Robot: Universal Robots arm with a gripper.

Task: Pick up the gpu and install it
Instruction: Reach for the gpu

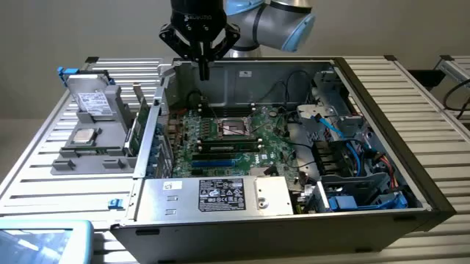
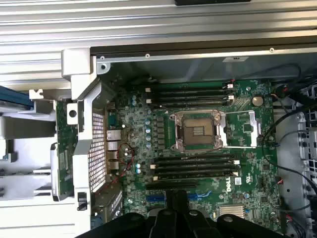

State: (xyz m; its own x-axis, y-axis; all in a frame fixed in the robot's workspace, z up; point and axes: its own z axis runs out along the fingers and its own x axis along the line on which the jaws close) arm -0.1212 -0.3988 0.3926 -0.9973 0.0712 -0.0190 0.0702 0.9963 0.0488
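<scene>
The gpu point(image 1: 135, 131) stands on edge in a grey holder point(image 1: 88, 157), just outside the open computer case's wall on the exterior view's left. Its green circuit board faces the camera. In the wrist view the gpu point(image 2: 61, 157) is a narrow green strip beside the perforated case wall. My gripper point(image 1: 203, 71) hangs above the far end of the case, over the motherboard point(image 1: 228, 137). It is higher than the card and to its right in the exterior view. Its dark fingers point(image 2: 168, 210) are together with nothing between them.
The holder also carries a silver hard drive point(image 1: 93, 102) and a processor chip point(image 1: 85, 135). Inside the case are the empty processor socket point(image 2: 195, 131), a memory stick point(image 1: 229, 146), the power supply point(image 1: 220, 195) and blue cables point(image 1: 353, 165).
</scene>
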